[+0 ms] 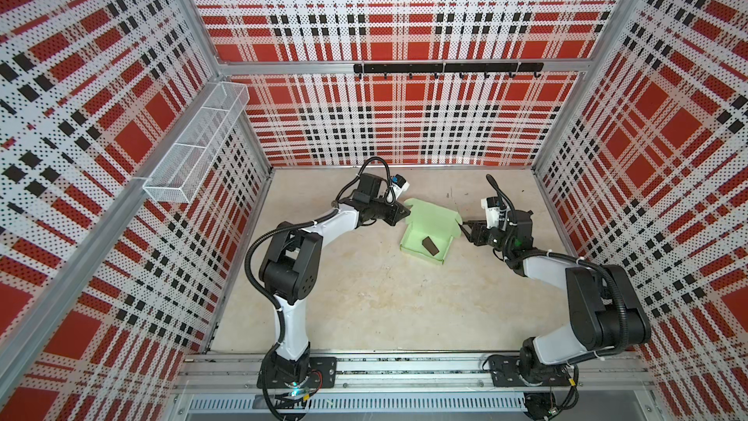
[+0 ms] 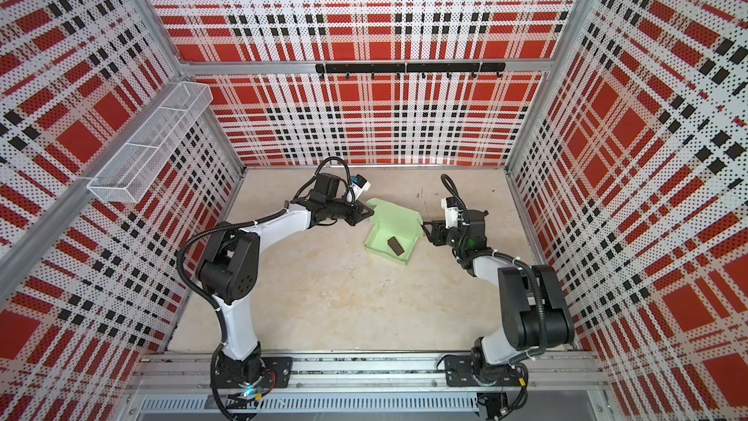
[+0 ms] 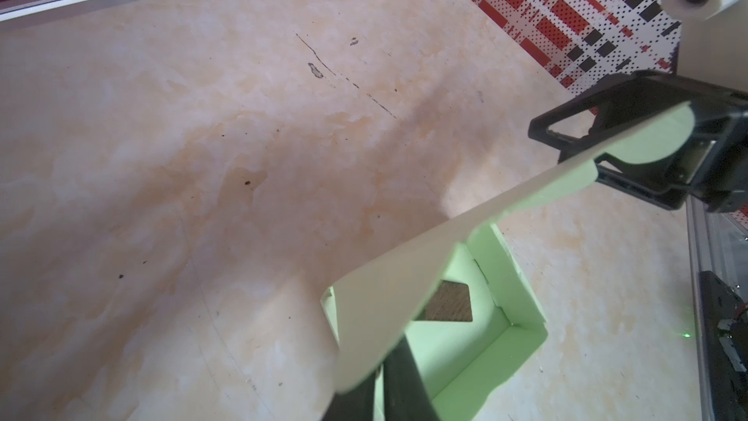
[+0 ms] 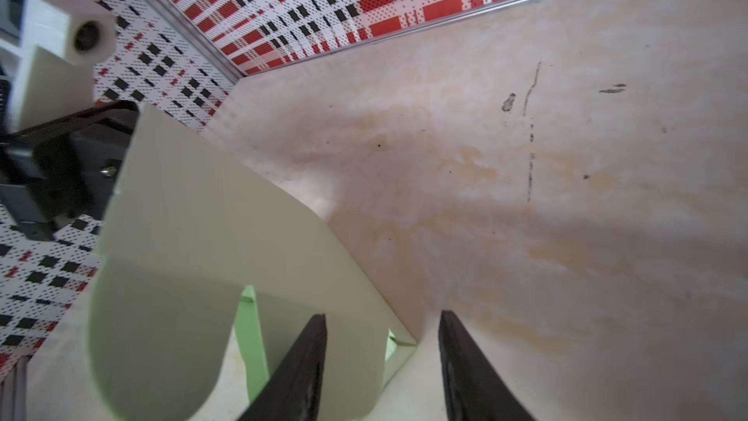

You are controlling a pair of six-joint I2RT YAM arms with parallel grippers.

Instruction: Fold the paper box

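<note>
1. The pale green paper box (image 1: 435,218) sits toward the far middle of the table (image 1: 364,301), tray formed and lid raised. A dark brown scrap (image 1: 430,245) lies inside.
2. The left gripper (image 1: 406,212) is clamped on the lid's left corner.
3. The right gripper (image 1: 461,229) is beside the lid's right edge, jaws apart.

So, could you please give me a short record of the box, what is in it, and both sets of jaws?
paper box: tray walls up, lid raised
brown scrap: lying inside the tray
left jaws: shut on one lid corner
right jaws: open, opposite lid edge beside them
</note>
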